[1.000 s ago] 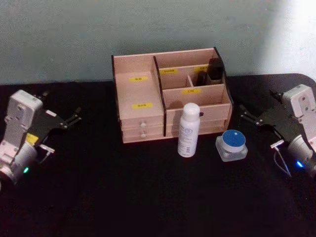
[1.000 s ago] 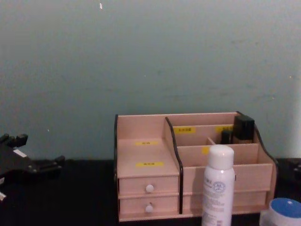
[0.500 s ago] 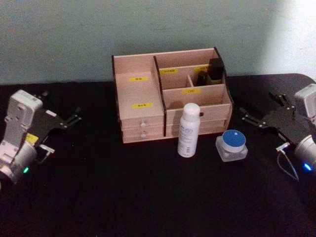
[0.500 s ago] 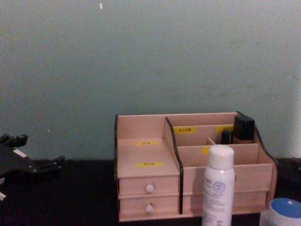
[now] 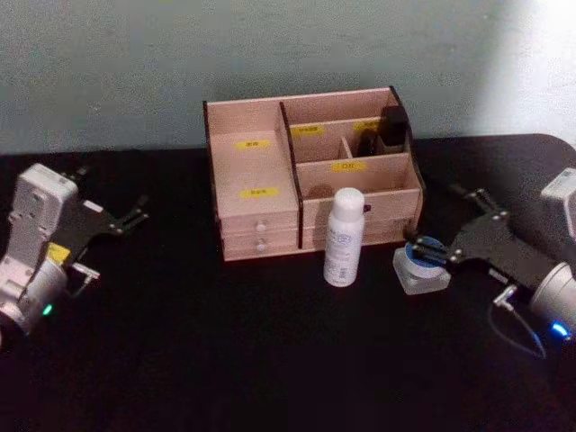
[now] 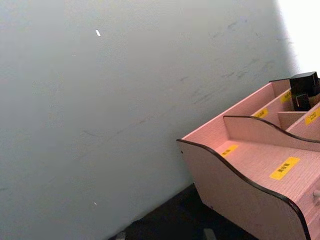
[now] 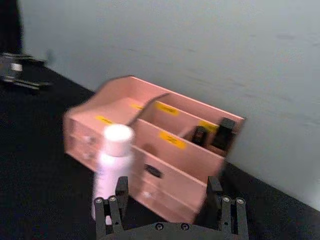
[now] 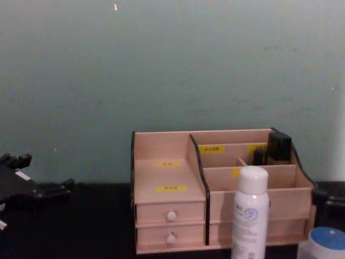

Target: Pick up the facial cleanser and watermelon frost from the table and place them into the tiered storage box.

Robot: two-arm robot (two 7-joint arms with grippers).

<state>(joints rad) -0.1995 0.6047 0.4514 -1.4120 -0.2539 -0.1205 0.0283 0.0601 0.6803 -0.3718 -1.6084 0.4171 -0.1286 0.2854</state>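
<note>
Reaching from the frame's right, the right gripper is passing, jaws apart, above the blue-lidded jar, apparently toward the white bottle; the left gripper is kept parked at far left, jaws likewise spread.

Left gripper black plate fingers, white-grey boxy wrist housing, yellow label, green indicator light, right gripper matching black plates, blue light, thin looped cable, screws along base.
</note>
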